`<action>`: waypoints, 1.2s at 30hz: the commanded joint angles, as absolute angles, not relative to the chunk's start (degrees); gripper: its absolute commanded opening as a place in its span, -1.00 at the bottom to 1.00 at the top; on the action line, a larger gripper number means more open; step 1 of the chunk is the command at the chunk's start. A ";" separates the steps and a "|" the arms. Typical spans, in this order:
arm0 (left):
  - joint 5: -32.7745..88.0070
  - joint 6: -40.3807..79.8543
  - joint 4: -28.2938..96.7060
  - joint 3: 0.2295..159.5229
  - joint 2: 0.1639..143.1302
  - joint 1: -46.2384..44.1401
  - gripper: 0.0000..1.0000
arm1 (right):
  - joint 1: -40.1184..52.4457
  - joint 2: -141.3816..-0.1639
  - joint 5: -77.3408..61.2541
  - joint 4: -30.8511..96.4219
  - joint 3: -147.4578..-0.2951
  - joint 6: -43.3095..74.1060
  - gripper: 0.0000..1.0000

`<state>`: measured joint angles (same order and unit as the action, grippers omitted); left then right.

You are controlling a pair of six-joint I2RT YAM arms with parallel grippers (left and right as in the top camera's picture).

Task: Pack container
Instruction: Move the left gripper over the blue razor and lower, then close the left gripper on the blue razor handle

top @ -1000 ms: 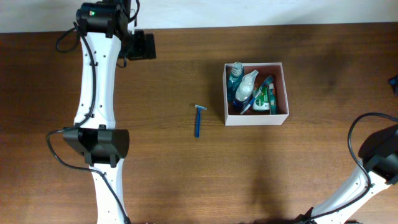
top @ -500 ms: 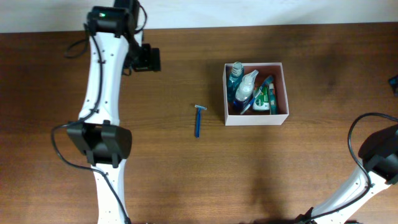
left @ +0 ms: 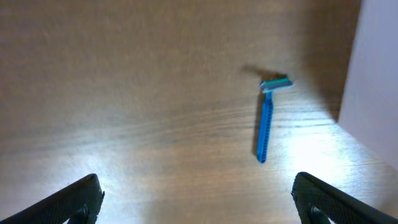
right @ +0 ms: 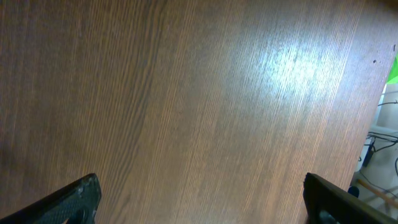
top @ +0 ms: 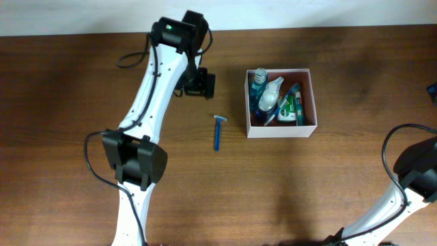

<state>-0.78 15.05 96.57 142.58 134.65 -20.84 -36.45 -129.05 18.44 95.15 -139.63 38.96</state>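
No legible text anywhere

A: Where did the blue razor (top: 218, 133) lie?
B: On the bench (top: 328, 184), near the container (top: 280, 130), not touching its wall.
A: And the left hand (top: 203, 83)?
B: Farther back, near the razor but apart from it.

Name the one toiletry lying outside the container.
The blue razor, alone on the table beside the container; the other toiletries all sit inside it.

Overhead looks straight down; L wrist cam shares razor (top: 218, 133) w/ it, closer.
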 commanded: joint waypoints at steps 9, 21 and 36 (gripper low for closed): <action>4.43 19.03 92.53 130.37 135.11 -21.41 0.99 | -36.29 -127.98 19.75 95.13 -139.37 39.29 0.98; 4.75 22.13 87.64 124.79 135.11 -26.87 0.99 | -36.29 -127.98 19.75 95.13 -139.37 39.27 0.98; 3.22 21.41 75.33 113.32 135.11 -27.29 0.99 | -36.29 -127.98 19.75 95.13 -139.37 39.29 0.98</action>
<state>4.14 20.86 76.36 114.83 134.65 -27.16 -36.45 -129.05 18.46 95.15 -139.63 39.00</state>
